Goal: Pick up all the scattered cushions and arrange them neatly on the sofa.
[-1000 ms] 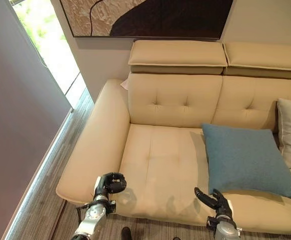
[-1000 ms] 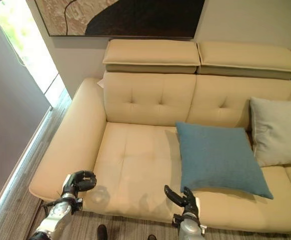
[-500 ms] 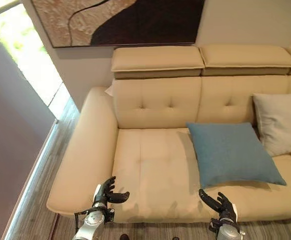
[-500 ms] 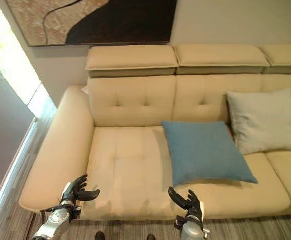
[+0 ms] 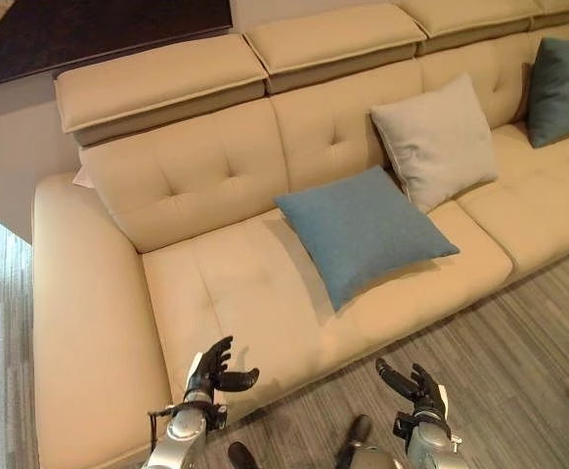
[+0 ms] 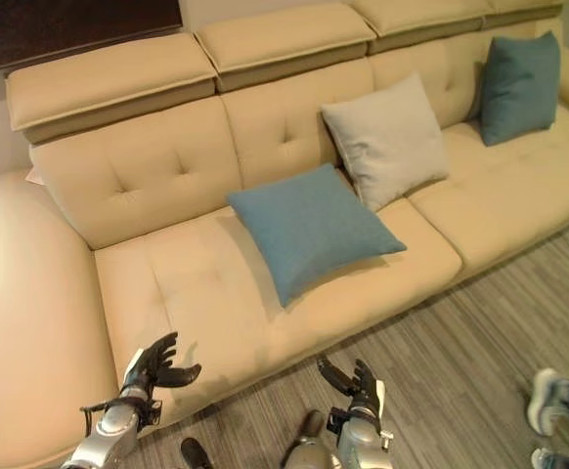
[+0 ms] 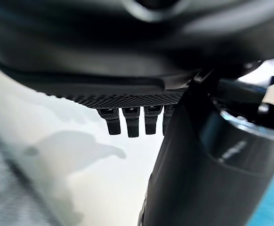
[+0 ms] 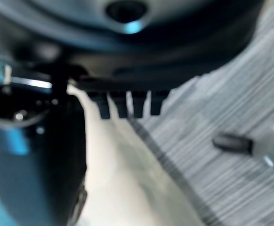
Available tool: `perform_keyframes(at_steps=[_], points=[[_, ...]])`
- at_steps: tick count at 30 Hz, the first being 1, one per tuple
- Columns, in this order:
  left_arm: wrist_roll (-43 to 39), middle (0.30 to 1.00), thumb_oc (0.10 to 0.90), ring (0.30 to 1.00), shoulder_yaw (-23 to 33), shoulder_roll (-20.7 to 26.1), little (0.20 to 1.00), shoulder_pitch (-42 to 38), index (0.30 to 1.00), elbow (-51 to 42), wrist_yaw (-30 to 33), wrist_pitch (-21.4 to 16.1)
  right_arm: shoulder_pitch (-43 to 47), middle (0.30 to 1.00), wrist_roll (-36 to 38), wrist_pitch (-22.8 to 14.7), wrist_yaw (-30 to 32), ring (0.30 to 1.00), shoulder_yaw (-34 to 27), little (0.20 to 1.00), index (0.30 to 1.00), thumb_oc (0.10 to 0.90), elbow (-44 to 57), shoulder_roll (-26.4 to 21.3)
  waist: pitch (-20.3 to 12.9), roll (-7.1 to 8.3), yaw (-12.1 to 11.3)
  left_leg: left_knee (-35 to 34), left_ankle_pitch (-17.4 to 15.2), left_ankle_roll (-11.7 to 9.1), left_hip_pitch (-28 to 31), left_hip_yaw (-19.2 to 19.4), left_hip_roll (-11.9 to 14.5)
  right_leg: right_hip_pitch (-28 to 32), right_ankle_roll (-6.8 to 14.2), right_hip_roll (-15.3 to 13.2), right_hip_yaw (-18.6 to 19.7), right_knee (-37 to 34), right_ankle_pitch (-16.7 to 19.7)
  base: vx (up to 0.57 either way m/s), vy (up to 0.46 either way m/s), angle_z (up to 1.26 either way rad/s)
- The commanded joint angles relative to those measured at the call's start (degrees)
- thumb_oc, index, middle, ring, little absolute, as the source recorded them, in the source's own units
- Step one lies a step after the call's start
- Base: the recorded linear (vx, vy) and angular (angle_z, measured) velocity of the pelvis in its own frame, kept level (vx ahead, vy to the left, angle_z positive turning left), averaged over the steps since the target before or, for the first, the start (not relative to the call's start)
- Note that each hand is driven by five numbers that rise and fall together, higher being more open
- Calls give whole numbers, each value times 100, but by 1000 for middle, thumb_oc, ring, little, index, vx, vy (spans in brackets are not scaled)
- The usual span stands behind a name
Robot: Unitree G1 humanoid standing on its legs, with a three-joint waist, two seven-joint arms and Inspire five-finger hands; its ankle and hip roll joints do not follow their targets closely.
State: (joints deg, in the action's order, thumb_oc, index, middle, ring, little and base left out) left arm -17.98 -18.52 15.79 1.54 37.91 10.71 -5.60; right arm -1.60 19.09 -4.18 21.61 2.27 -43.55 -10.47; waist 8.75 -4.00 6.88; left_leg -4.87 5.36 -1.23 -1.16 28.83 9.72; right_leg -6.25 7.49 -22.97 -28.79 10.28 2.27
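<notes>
Both hands, left [image 5: 213, 368] and right [image 5: 414, 389], hang spread and empty before the sofa [image 5: 226, 293]. The blue cushion [image 5: 361, 231] lies flat mid-seat; a hasty one-handed grab could drag it floorward.

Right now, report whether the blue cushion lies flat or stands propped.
Flat: the blue cushion lies on the sofa seat, its back edge against the backrest.

dark teal cushion [image 5: 564, 88]: right side cut by the picture's edge
person's shoes [image 6: 550, 405]: partly cut off at the right edge
wall painting [image 5: 89, 29]: mostly out of frame
sofa [image 5: 99, 322]: right end cut off
</notes>
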Motion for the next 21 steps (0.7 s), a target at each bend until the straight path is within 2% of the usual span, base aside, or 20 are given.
perform_keyframes(at_steps=[1, 2, 4, 5, 7, 8, 9, 10, 11, 12, 13, 14, 15, 16, 17, 18, 19, 20, 21], points=[[-7, 900, 800, 900, -24, 40, 900, -483, 900, -201, 154, -339, 120, 900, 36, -300, 204, 900, -225, 900, 900, 800, 428, -198, -234, 136, 2, -13, -711, -277, 91, -622, -13, 428, 415, 364, 1674, -243, -403, 51, -367, 66], [33, 900, 800, 900, -36, 17, 900, -497, 900, -142, 178, -328, 134, 900, 76, -319, 247, 900, -217, 900, 900, 800, 386, -200, -270, 129, -45, -13, -642, -320, 106, -681, 39, 480, 433, 458, 1666, -311, -506, 58, -411, 77], [-21, 900, 800, 900, 4, -81, 900, -545, 900, 117, 295, -314, 148, 900, 148, -373, 303, 900, -128, 900, 900, 800, 324, -200, -306, 85, -111, -13, -444, -498, 185, -669, 326, 597, 403, 765, 1547, -489, -573, 41, -457, 19], [-110, 900, 800, 900, -3, -139, 900, -563, 900, 240, 345, -317, 155, 900, 157, -385, 309, 900, -55, 900, 900, 800, 261, -241, -287, 86, -120, -13, -337, -589, 250, -662, 522, 696, 335, 990, 1534, -639, -617, 19, -491, -24], [-163, 900, 800, 900, -2, -220, 900, -561, 900, 380, 346, -322, 149, 900, 49, -386, 297, 900, 53, 900, 900, 800, 285, -324, -249, 96, -117, 172, -223, -639, 263, -652, 731, 787, 192, 1244, 1542, -777, -713, 10, -450, -14], [-188, 900, 800, 900, 17, -237, 900, -548, 900, 451, 340, -334, 151, 900, 22, -408, 277, 900, 93, 900, 900, 800, 280, -397, -203, 101, -112, 544, -266, -664, 175, -684, 910, 831, 53, 1377, 1555, -803, -771, 15, -537, -12], [-266, 900, 800, 900, 15, -262, 900, -510, 900, 425, 342, -346, 124, 900, -95, -397, 287, 900, 145, 900, 900, 800, 335, -544, -34, 150, -182, 1354, -442, -498, -25, -969, 1018, 913, -156, 1495, 1636, -777, -837, 7, -490, -24], [-325, 900, 800, 900, -2, -285, 900, -515, 900, 426, 365, -339, 151, 900, -134, -393, 322, 900, 149, 900, 900, 800, 339, -586, 49, 168, -230, 1760, -417, -454, -181, -1207, 1002, 957, -231, 1533, 1666, -781, -857, 3, -404, -27], [-419, 900, 800, 900, -18, -310, 900, -512, 900, 381, 414, -343, 195, 900, -153, -379, 388, 900, 139, 900, 900, 800, 344, -608, 126, 182, -276, 2080, -427, -392, -374, -1469, 905, 991, -305, 1567, 1681, -789, -873, -10, -164, -31], [-421, 900, 800, 900, -19, -309, 900, -514, 900, 379, 415, -342, 198, 900, -154, -378, 389, 900, 137, 900, 900, 800, 344, -607, 126, 176, -262, 2116, -445, -392, -403, -1494, 912, 992, -306, 1572, 1665, -788, -877, 19, -148, -34], [-467, 900, 800, 900, -31, -323, 900, -499, 900, 320, 454, -346, 218, 900, -167, -368, 464, 900, 131, 900, 900, 800, 373, -616, 143, 182, -281, 2199, -542, -328, -459, -1566, 745, 1022, -330, 1591, 1677, -827, -889, 74, -182, -40], [-510, 900, 800, 900, -90, -342, 900, -425, 900, 105, 467, -344, 219, 900, -199, -339, 563, 900, 90, 900, 900, 800, 464, -638, 148, 209, -328, 2443, -633, -283, -630, -1475, 468, 1123, -376, 1630, 1668, -944, -899, 77, -177, -33], [-511, 900, 800, 900, -95, -338, 900, -415, 900, 92, 470, -337, 210, 900, -202, -334, 567, 900, 88, 900, 900, 800, 472, -635, 143, 208, -327, 2475, -659, -276, -644, -1481, 469, 1129, -370, 1628, 1663, -949, -902, 82, -174, -2], [-506, 900, 800, 900, -126, -340, 900, -382, 900, -45, 469, -333, 199, 900, -211, -333, 617, 900, 56, 900, 900, 800, 529, -641, 132, 228, -345, 2603, -781, -207, -846, -1291, 247, 1201, -372, 1641, 1594, -1068, -893, 67, -117, 22], [-515, 900, 800, 900, -129, -339, 900, -366, 900, -200, 462, -325, 255, 900, -245, -293, 710, 900, 20, 900, 900, 800, 527, -676, 126, 251, -436, 2802, -909, -127, -1319, -1072, -162, 1266, -373, 1697, 1555, -1176, -887, 65, -123, 33], [-515, 900, 800, 900, -129, -339, 900, -366, 900, -200, 462, -324, 255, 900, -245, -293, 710, 900, 20, 900, 900, 800, 527, -676, 123, 250, -436, 2805, -911, -127, -1323, -1073, -161, 1263, -373, 1697, 1554, -1176, -887, 110, -42, 41], [-538, 900, 800, 900, -77, -297, 900, -347, 900, -375, 498, -341, 360, 900, -269, -230, 829, 900, 41, 900, 900, 800, 526, -686, 118, 182, -597, 2521, -937, -86, -1540, -1059, -676, 1276, -324, 1843, 1652, -1205, -894, 72, 36, 38], [-557, 900, 800, 900, -49, -266, 900, -338, 900, -460, 522, -349, 429, 900, -274, -207, 845, 900, 76, 900, 900, 800, 505, -687, 102, 128, -691, 2179, -739, -29, -1471, -1143, -848, 1177, -335, 1940, 1747, -1160, -837, 72, 37, 20], [-557, 900, 800, 900, -49, -266, 900, -337, 900, -462, 522, -348, 430, 900, -273, -208, 845, 900, 75, 900, 900, 800, 504, -687, 106, 135, -698, 2151, -727, -28, -1453, -1133, -856, 1178, -333, 1933, 1755, -1158, -838, 166, 88, -59]])
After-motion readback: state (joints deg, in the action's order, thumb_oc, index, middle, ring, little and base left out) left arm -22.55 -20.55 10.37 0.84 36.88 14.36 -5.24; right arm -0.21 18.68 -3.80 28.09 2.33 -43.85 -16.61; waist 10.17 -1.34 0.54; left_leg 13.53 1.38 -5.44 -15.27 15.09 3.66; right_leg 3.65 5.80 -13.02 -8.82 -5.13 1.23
